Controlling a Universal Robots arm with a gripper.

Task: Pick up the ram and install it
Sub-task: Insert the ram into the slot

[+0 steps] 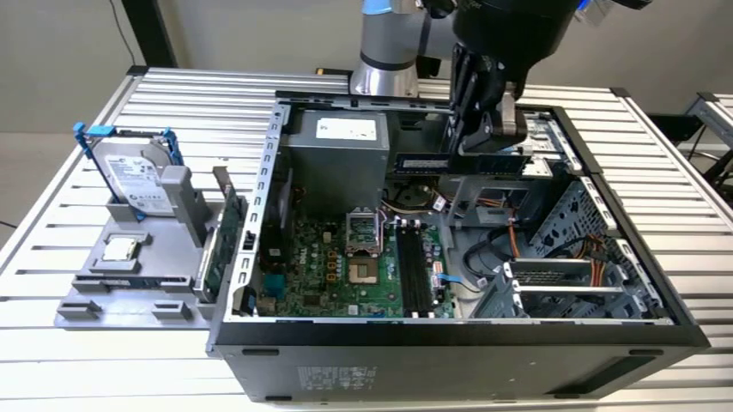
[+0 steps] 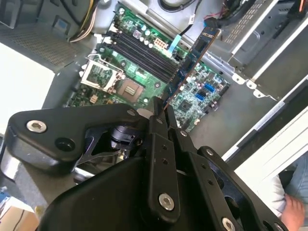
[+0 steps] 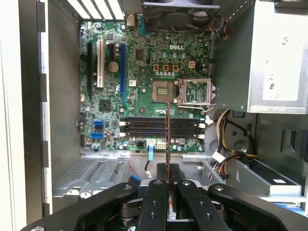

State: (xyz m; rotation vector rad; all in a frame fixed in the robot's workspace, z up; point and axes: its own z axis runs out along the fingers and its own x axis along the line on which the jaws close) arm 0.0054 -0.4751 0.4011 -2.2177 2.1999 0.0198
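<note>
**A:** Ram (image 1: 458, 162), where?

**B:** In the end effector (image 1: 495, 142), which is shut on it near its middle. In the exterior view it is held level, up near the rim of the case (image 1: 458, 365). It sits just beside the power supply (image 1: 332, 146) and well above the motherboard (image 1: 332, 275). Not seated.

**A:** Wrist views?

**B:** The first wrist view has the ram (image 3: 168, 134) edge-on, a thin line crossing the black slots (image 3: 144, 128) at right angles and clear of them. The second wrist view shows the ram (image 2: 192, 60) face-on, slanting over the board. Its chips are too small to count. In both wrist views the gripped part is buried between the fingers (image 3: 156, 202), so the contact itself is hidden.

**A:** Around it?

**B:** The socket (image 3: 161, 90) is near the slots. Outside the case, toward the exterior view's left, a grey holder (image 1: 126, 300) sits on the worktop (image 1: 103, 369). On it the drive (image 1: 136, 176) stands upright in a blue frame. The card (image 1: 223, 227) stands on edge, partly hidden by the case wall. The arm (image 1: 384, 51) is cut off at the frame's top. In the second wrist view a hand (image 2: 293, 207) is clipped by the frame edge.
</note>
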